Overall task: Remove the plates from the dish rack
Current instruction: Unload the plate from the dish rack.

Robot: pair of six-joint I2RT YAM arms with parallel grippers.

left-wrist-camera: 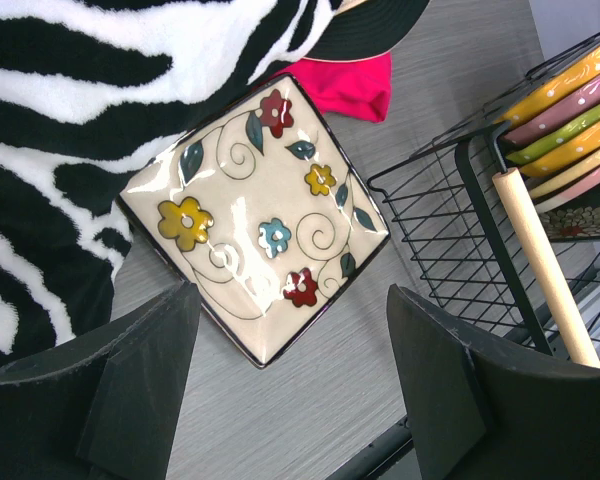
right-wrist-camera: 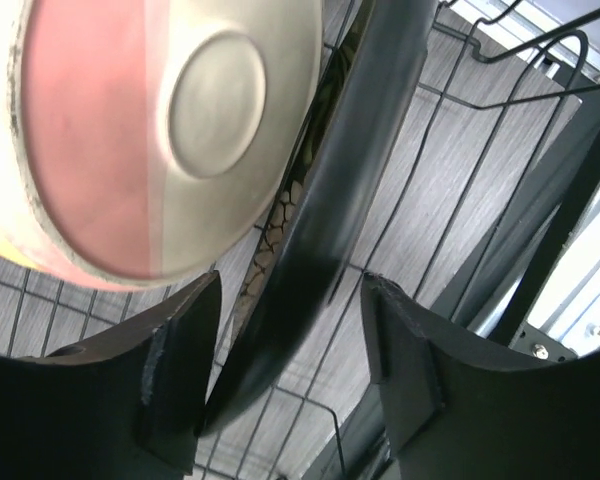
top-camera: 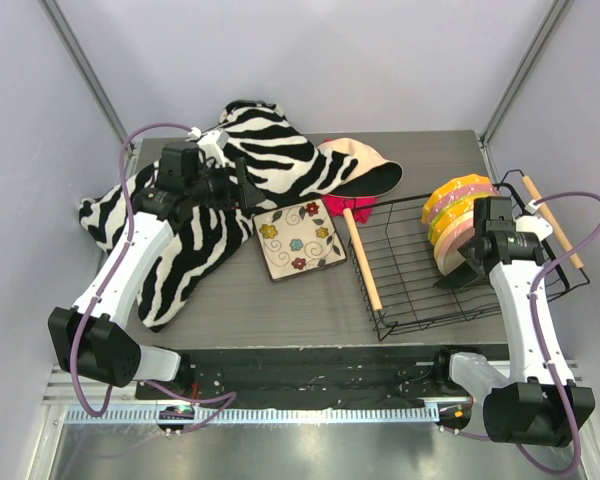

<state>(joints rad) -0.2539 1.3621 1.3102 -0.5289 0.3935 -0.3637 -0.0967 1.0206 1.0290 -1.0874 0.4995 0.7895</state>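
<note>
The cream square plate with flowers lies flat on the table, left of the dish rack. My left gripper hovers open by the plate's left side, holding nothing. In the rack, several round plates stand on edge. My right gripper reaches into the rack, its jaws open astride the rim of the dark square plate. One finger is close against the plate and a gap shows at the other. The round pink-cream plate stands just beside it.
A zebra-striped cloth covers the left of the table and touches the cream plate. A peach hat and a pink cloth lie behind it. The rack's wooden handles are at its short ends.
</note>
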